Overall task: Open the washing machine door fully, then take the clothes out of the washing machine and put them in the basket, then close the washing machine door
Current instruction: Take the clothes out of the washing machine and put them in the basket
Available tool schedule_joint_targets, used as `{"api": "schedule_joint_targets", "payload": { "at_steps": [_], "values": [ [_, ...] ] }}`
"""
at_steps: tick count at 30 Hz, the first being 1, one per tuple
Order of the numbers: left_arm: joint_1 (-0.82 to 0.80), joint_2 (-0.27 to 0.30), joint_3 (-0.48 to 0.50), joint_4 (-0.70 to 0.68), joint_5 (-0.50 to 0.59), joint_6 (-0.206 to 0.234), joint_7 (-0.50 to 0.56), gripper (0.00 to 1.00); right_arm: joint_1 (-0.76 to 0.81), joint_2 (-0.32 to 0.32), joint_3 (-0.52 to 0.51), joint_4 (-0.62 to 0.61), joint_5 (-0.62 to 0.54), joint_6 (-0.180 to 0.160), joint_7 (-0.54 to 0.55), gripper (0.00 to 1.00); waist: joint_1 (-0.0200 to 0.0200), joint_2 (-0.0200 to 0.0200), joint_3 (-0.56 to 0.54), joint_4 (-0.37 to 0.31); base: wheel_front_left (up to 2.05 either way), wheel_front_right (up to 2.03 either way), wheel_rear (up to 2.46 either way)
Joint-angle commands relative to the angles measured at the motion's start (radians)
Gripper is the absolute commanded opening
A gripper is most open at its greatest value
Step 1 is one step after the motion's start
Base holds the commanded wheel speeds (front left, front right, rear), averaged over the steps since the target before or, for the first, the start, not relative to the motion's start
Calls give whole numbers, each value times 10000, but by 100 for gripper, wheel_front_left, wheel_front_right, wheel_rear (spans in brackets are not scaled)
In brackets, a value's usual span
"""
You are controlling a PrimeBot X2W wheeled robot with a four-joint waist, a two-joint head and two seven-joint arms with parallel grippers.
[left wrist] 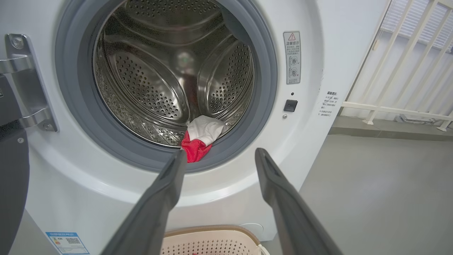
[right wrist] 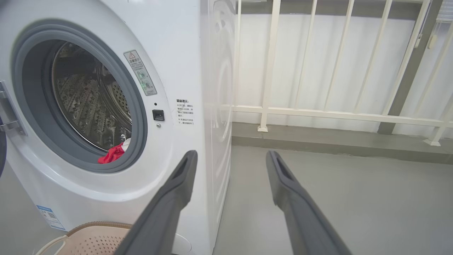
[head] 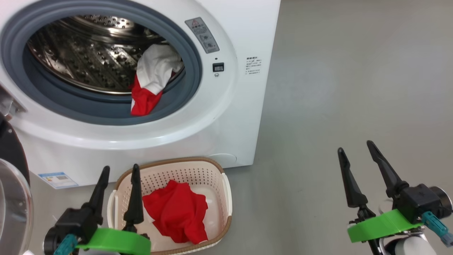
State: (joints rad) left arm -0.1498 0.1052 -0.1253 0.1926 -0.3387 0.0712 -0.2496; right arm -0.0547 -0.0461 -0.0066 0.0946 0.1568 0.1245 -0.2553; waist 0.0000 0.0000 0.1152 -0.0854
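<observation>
The grey floor (head: 354,71) is seen stretching to the right of the washing machine (head: 233,117), a white front-loader whose round opening is turned toward the robot. A white railing (right wrist: 336,113) is shown behind it in the right wrist view.

The washing machine door (head: 12,159) is swung open to the left. Its black rim and glass bowl are cut by the left edge of the head view. The opening is framed by a grey rubber ring (head: 191,53), and the perforated steel drum (head: 81,53) is exposed behind it.

The basket (head: 226,191) is set on the floor just in front of the machine, below the opening.

The clothes (head: 154,78) are found in two places. A red and white piece is draped at the lower right of the drum mouth, with its red end hanging over the rubber ring. A red piece (head: 177,212) is crumpled inside the basket.

The left tool (head: 120,167) is seen in the head view over the basket's left side, with its fingers spread and nothing held between them. The right tool (head: 355,146) is held over bare floor, well apart from the machine, and is likewise spread and empty.

A blue label sticker (head: 58,180) is fixed low on the machine's front. A grey warning label (head: 202,34) is placed beside the opening.
</observation>
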Motion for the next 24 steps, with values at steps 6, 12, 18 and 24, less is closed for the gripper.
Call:
{"api": "schedule_joint_targets", "payload": {
  "at_steps": [6, 12, 18, 24],
  "values": [
    [677, 153, 747, -1146, 441, 150, -122, 100, 370, -41, -31, -483, -93, 62, -65, 100, 0, 0, -426, -193, 0, 0, 0],
    [1415, 93, 978, -1596, 631, 212, -122, 100, 740, -41, -152, -697, -109, 62, -65, 100, 0, 0, -720, -331, 0, 0, 0],
    [2016, 41, 1039, -1616, 691, 222, -122, 100, 1130, -41, -131, -782, -34, 62, -65, 100, 0, 0, -1052, -360, 0, 0, 0],
    [2211, 44, 1035, -1621, 766, 254, -122, 100, 1261, -41, -53, -829, 53, 62, -65, 100, 0, 0, -1160, -349, 0, 0, 0]
  ]
}}
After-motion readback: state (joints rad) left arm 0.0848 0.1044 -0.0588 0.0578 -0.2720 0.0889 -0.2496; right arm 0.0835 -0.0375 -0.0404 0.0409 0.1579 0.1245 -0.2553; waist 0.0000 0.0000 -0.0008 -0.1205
